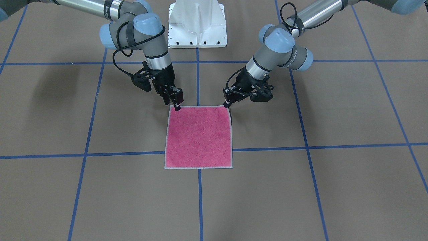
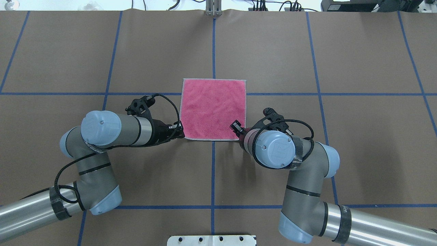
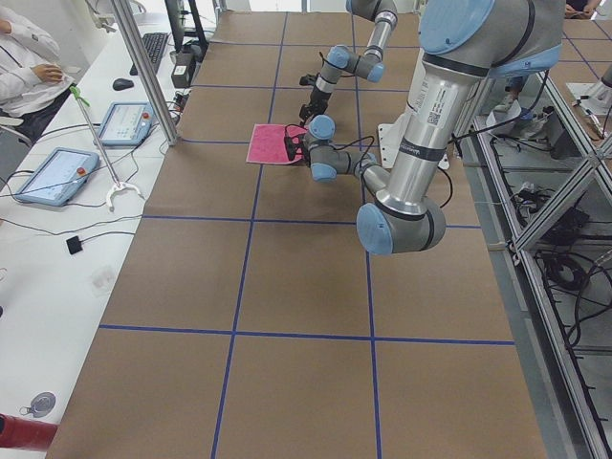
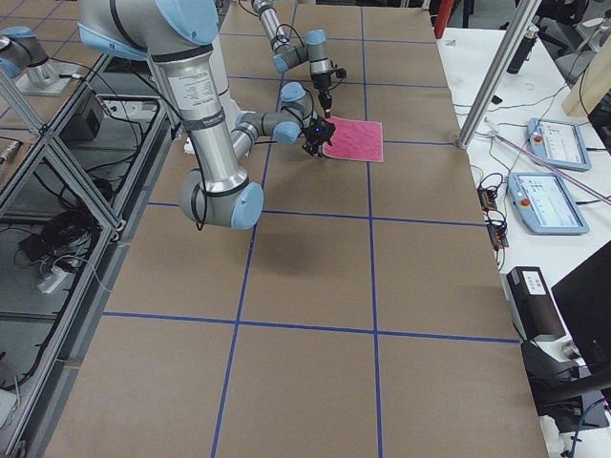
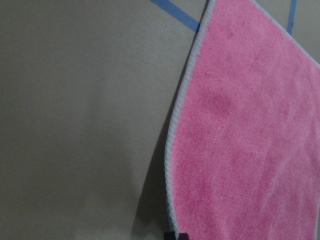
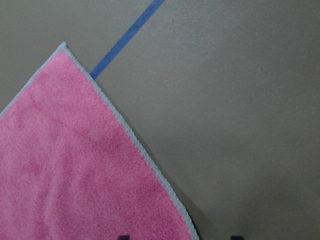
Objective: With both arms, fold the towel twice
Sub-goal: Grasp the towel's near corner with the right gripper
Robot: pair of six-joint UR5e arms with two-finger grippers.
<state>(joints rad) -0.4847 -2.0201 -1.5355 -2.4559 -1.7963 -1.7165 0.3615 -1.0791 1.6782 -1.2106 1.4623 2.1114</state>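
Note:
The towel [image 1: 199, 137] lies flat, pink face up, in the middle of the brown table, also in the overhead view [image 2: 213, 109]. My left gripper [image 1: 227, 104] is at its robot-side corner on my left [image 2: 181, 134]. In the left wrist view its fingertips [image 5: 176, 235] sit together on the stitched edge, and a shadow lies under the edge. My right gripper [image 1: 177, 106] is at the other robot-side corner [image 2: 235, 126]. In the right wrist view the right gripper [image 6: 178, 237] shows two tips set wide apart on either side of the towel's edge.
The white pedestal base [image 1: 197, 23] stands behind the towel on the robot's side. Blue tape lines [image 1: 199, 201] cross the table in a grid. An operators' desk with tablets [image 3: 48, 177] and a metal pole [image 3: 143, 67] lie beyond the table's far edge.

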